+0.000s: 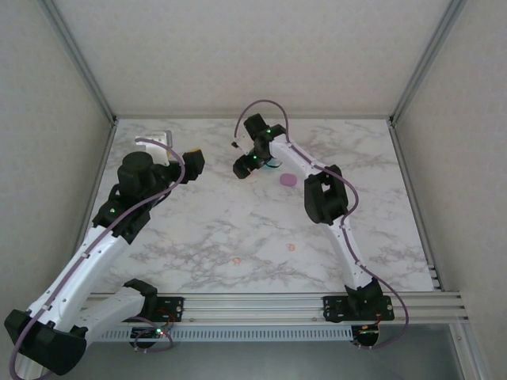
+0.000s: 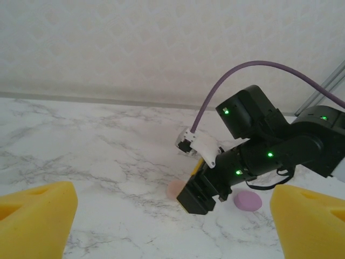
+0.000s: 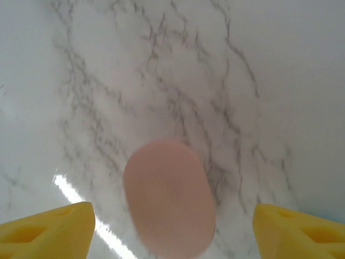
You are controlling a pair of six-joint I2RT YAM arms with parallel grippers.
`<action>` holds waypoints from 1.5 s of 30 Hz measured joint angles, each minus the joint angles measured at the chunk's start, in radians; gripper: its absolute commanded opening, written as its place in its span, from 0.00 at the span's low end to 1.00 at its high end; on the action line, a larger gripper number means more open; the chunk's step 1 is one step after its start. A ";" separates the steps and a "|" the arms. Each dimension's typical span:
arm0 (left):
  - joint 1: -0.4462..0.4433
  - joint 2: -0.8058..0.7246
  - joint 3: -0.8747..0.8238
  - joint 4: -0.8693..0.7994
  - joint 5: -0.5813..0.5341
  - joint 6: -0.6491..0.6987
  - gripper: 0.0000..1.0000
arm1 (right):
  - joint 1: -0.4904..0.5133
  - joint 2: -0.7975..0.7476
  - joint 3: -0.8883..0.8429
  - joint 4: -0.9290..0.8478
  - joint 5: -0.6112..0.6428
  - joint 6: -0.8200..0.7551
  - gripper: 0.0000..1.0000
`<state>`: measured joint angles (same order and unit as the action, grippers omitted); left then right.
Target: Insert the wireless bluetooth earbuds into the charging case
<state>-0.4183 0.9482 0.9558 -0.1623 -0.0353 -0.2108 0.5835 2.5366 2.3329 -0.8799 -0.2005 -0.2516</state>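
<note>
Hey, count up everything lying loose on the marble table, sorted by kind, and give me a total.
Oval cases: 2, the pink case and the purple case
Orange-pink earbuds: 2
Teal thing, mostly hidden, kind unclear: 1
Total: 5

The white marble tabletop (image 1: 198, 229) lies open nearer than and left of the pale purple oval case (image 1: 287, 180), save one tiny orange-pink bud (image 1: 291, 247) and a second orange-pink bud (image 1: 236, 260). Just left of that case, the spread-fingered right gripper (image 1: 241, 169) hangs over a pink oval case (image 3: 170, 197). The right arm's black elbow (image 1: 323, 196) crowds its right.
</note>
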 measured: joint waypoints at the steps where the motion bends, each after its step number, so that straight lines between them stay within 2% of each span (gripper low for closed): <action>1: 0.002 0.000 0.000 0.000 0.000 0.000 0.92 | 0.002 0.011 0.008 -0.003 0.001 0.000 0.78; 10: 0.003 0.000 0.000 -0.001 0.000 0.000 0.93 | 0.019 0.045 0.059 -0.038 0.026 -0.006 0.71; 14: 0.004 0.000 0.000 -0.001 0.000 0.000 0.93 | 0.020 0.051 0.059 -0.060 0.029 -0.014 0.66; 19: 0.006 0.000 0.000 -0.001 0.000 0.000 0.93 | 0.024 0.053 0.059 -0.072 0.056 -0.026 0.53; 25: 0.010 0.000 0.000 -0.001 0.003 0.000 0.93 | 0.030 0.053 0.059 -0.071 0.089 -0.026 0.51; 33: 0.011 0.000 0.000 0.000 0.003 -0.005 0.93 | 0.037 0.043 0.034 -0.053 0.092 -0.024 0.38; 37: 0.018 0.000 0.000 -0.002 0.003 -0.023 0.92 | 0.042 -0.025 -0.093 0.008 0.054 -0.022 0.36; 45: 0.036 0.023 0.001 -0.024 0.019 -0.076 0.89 | 0.079 -0.359 -0.585 0.220 -0.021 0.021 0.33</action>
<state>-0.3820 0.9714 0.9565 -0.1867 -0.0158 -0.2867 0.6624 2.1773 1.7477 -0.6594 -0.2214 -0.2306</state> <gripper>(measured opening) 0.902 0.404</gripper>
